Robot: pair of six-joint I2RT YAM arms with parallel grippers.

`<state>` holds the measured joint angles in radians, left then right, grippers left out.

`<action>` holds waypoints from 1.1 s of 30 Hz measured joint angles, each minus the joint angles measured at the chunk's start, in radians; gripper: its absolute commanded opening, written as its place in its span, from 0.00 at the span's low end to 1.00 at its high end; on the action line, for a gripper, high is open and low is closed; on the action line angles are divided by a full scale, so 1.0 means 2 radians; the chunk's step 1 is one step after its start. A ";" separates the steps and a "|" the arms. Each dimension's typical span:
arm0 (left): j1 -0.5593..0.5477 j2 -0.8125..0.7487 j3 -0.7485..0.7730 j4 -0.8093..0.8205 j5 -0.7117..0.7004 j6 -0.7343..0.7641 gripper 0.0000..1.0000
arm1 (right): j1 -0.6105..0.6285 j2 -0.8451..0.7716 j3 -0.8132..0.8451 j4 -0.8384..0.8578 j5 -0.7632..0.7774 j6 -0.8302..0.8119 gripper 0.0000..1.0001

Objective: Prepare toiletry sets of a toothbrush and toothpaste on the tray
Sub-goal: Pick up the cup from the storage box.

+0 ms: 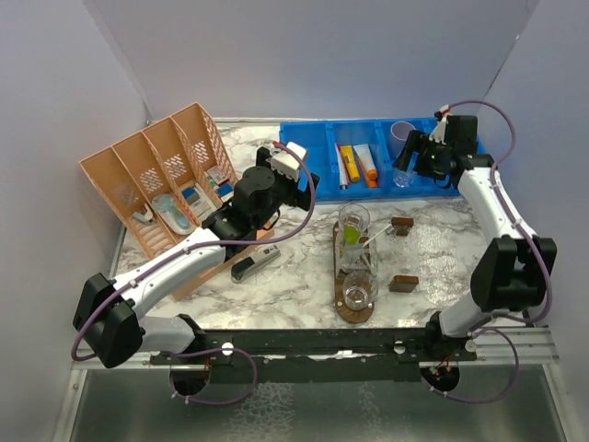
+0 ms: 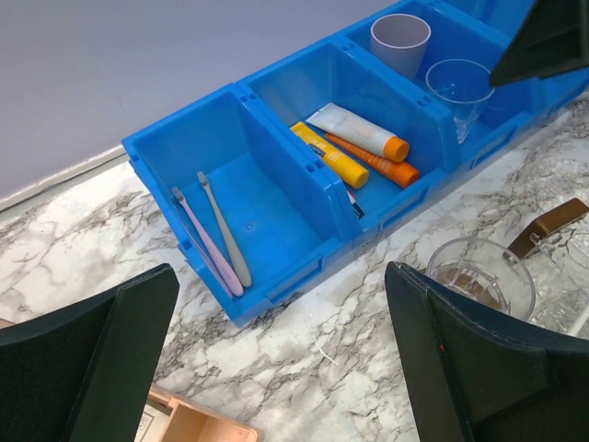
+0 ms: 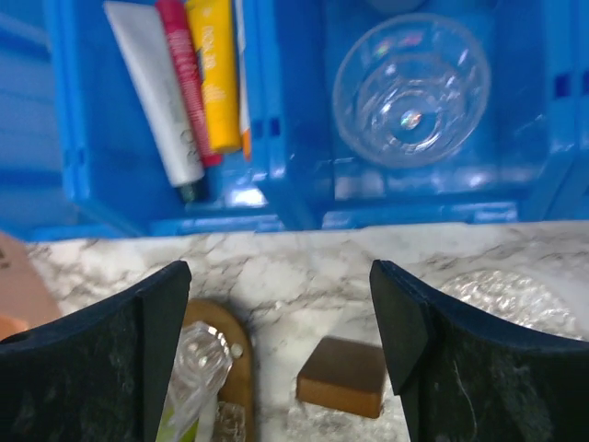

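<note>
The dark brown tray [image 1: 354, 316] lies in the middle of the table with three clear tumblers on it. The middle tumbler [image 1: 353, 219] holds a pale toothbrush and a lime green tube [image 1: 350, 241]; the near tumbler [image 1: 359, 291] looks empty. My left gripper [image 1: 296, 175] [image 2: 281, 368] hovers open over bare marble in front of the blue bin [image 2: 276, 198], where two toothbrushes [image 2: 221, 235] lie. My right gripper [image 1: 406, 164] [image 3: 281, 308] is open and empty above the table, just in front of the bin, between the tray's far end [image 3: 219, 336] and a clear tumbler [image 3: 409, 87] inside the bin.
The bin also holds several toothpaste tubes [image 3: 184, 78] and a mauve cup [image 2: 400, 41]. An orange divided basket [image 1: 156, 180] stands at the left. Two brown blocks [image 1: 401, 222] [image 1: 403, 284] and clear plastic wrapping [image 1: 437, 267] lie right of the tray, a dark oblong object [image 1: 255, 265] left of it.
</note>
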<state>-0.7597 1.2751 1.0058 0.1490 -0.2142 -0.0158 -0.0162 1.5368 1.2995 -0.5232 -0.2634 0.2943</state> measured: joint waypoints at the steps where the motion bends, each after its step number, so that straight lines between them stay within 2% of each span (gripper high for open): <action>1: 0.000 0.000 0.000 0.000 0.000 0.000 0.99 | 0.001 0.019 0.022 -0.005 0.016 -0.008 0.74; 6: 0.003 0.000 0.000 0.000 0.000 -0.001 0.99 | 0.001 0.100 0.116 -0.021 0.077 -0.024 0.69; 15: 0.012 0.000 0.000 0.000 0.002 -0.006 0.99 | 0.001 0.192 0.197 -0.043 0.149 -0.016 0.58; 22: 0.013 0.000 0.000 0.000 0.003 -0.008 0.99 | 0.001 0.240 0.211 -0.060 0.193 -0.003 0.53; 28: 0.013 0.002 0.000 0.000 0.007 -0.010 0.99 | 0.002 0.250 0.221 -0.068 0.226 -0.002 0.50; 33: 0.013 0.003 0.000 0.000 0.010 -0.011 0.99 | 0.002 0.257 0.221 -0.068 0.231 -0.002 0.38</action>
<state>-0.7341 1.2812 1.0058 0.1486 -0.1944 -0.0380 -0.0128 2.0502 1.7416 -0.6598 0.1978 0.2909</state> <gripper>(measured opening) 0.989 0.456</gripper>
